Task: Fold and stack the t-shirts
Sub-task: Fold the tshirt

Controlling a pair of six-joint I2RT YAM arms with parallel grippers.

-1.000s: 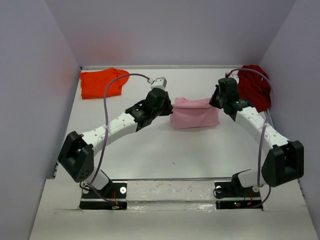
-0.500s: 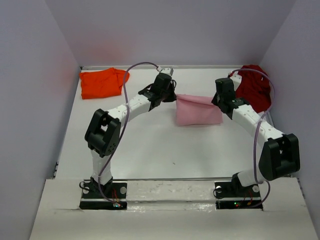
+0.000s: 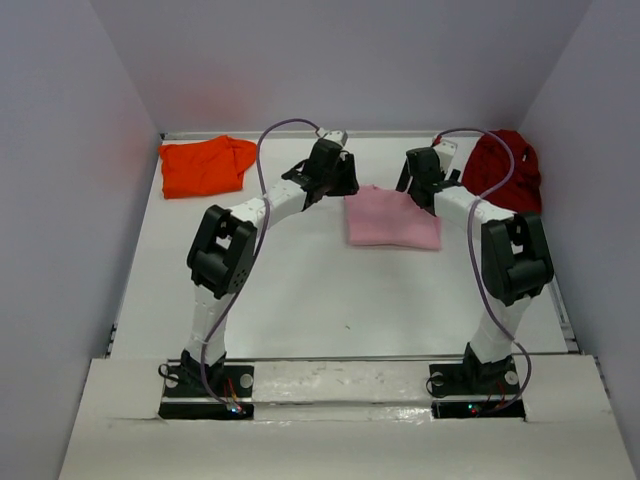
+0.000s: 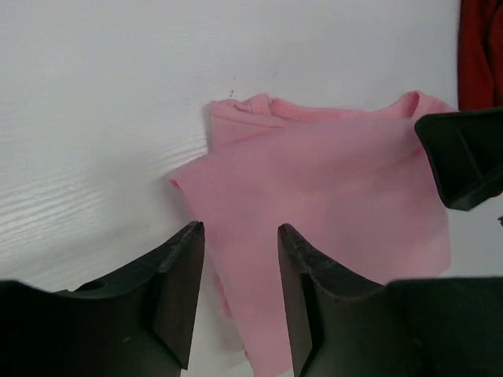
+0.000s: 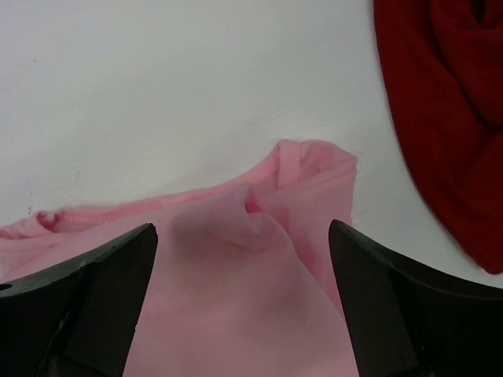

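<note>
From above, the folded light pink t-shirt (image 3: 392, 218) is lying between the left gripper (image 3: 343, 182) and right gripper (image 3: 417, 186), with the bright orange t-shirt (image 3: 203, 166) far left and the dark red t-shirt (image 3: 505, 170) bunched far right. Left wrist: fingers (image 4: 177, 290) are hovering parted and empty over rumpled pink layers. Right wrist: fingers (image 5: 102, 290) are spreading wide, released, above the pink neckline.
</note>
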